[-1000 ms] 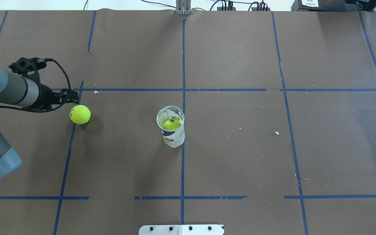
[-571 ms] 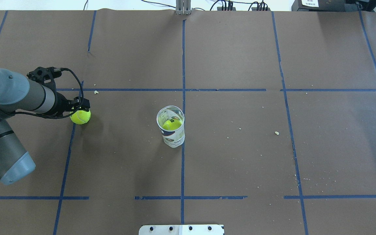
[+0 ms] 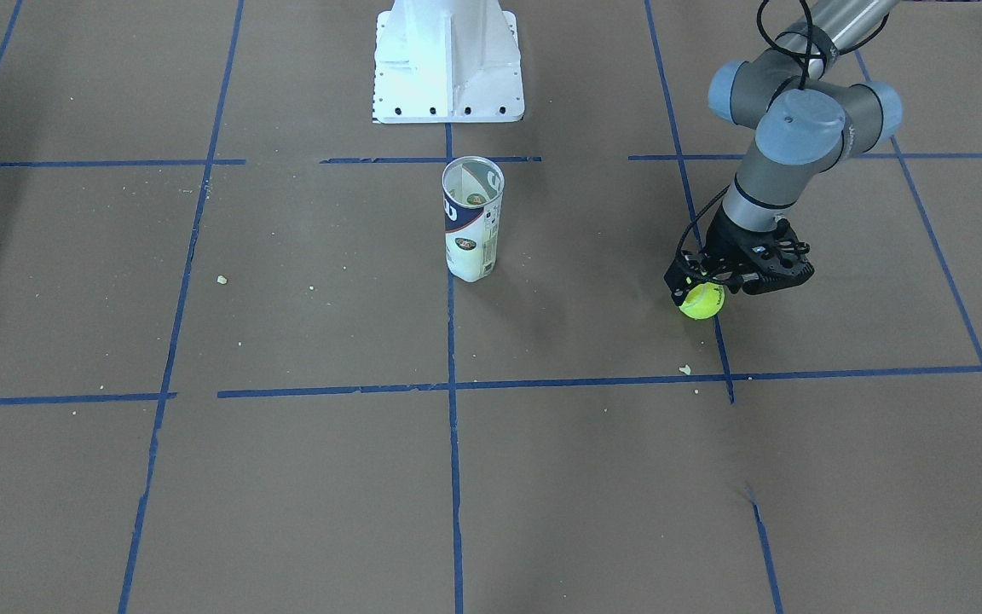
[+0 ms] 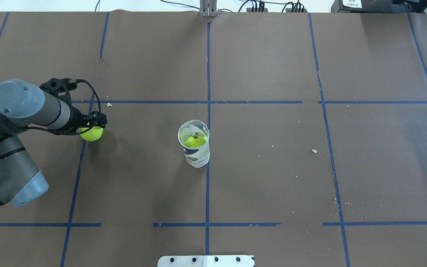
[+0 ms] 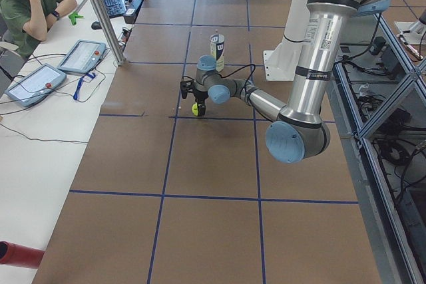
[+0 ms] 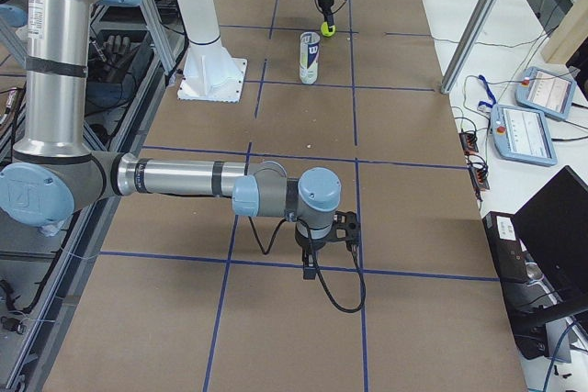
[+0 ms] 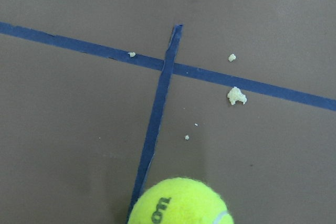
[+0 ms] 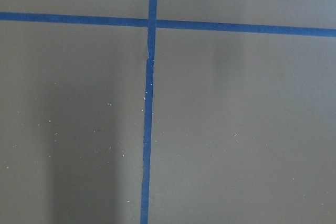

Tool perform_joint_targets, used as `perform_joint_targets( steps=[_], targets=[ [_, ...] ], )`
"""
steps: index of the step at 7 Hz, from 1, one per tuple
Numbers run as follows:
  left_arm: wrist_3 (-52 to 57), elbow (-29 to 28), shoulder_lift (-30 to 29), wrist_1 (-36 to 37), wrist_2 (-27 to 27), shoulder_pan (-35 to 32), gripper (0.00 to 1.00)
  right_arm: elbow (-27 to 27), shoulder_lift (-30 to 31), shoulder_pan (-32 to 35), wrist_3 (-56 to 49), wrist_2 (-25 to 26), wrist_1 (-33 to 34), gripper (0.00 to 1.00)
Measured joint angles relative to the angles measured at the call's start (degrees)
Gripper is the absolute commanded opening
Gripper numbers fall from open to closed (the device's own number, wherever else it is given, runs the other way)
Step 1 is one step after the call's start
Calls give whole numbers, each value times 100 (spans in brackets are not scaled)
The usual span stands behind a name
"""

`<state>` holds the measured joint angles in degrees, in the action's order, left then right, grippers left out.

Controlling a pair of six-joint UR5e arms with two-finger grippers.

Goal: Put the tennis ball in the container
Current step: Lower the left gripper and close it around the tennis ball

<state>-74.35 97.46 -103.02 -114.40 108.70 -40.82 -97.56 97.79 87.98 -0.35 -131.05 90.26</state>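
Fuzzy yellow-green tennis ball (image 4: 93, 134) on brown desk (image 4: 272, 185), overhead frame's left-middle, well apart from tall clear-plastic container (image 4: 197, 157) at centre. My left jaws over ball; spread wide open. Ball likely light, springy, grippy, rolls: I'd pinch across middle.

The tennis ball (image 4: 92, 134) is yellow-green, the container (image 4: 197, 155) white and navy.

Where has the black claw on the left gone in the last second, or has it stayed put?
Yes, it moved. The left gripper shifted rightward in the overhead view, past the blue tape line, and now sits over the tennis ball.
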Motion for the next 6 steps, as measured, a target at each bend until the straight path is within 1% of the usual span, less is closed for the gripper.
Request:
perform_joint_targets(
  steps=[2, 4, 5, 6],
  targets=[
    [7, -75, -5, -9, 4, 89, 99, 0, 3, 0, 0, 0, 0, 100],
    [10, -92, -10, -12, 10, 172, 17, 0, 2, 0, 0, 0, 0, 100],
    [2, -83, -14, -12, 10, 191, 13, 0, 0, 0, 0, 0, 0, 100],
    [-3, -36, -14, -11, 11, 191, 13, 0, 1, 0, 0, 0, 0, 100]
  ],
)
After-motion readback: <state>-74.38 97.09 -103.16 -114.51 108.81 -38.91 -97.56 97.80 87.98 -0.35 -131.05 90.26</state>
